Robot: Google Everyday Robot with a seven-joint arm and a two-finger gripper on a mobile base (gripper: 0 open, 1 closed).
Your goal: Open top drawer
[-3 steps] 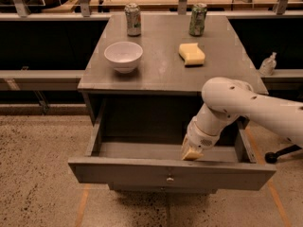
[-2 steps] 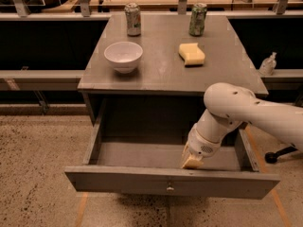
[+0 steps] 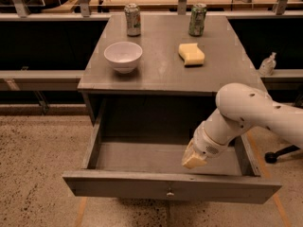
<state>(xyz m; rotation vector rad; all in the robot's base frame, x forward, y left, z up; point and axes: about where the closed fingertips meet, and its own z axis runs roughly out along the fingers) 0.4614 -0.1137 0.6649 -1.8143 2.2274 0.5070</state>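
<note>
The grey top drawer (image 3: 142,186) stands pulled far out from under the grey cabinet top (image 3: 165,74). Its front panel carries one small round metal knob (image 3: 169,192) at centre. The inside of the drawer looks empty. My white arm (image 3: 251,115) comes in from the right and reaches down into the drawer. The gripper (image 3: 193,161) sits just behind the front panel, right of centre, above the knob.
On the cabinet top stand a white bowl (image 3: 123,56), a yellow sponge (image 3: 191,54) and two cans (image 3: 133,19) (image 3: 197,19). A small bottle (image 3: 268,64) sits on a ledge at the right. A chair base (image 3: 279,153) is on the speckled floor at the right.
The drawer has slid further out toward the camera, and the gripper and arm have moved forward with its front panel.
</note>
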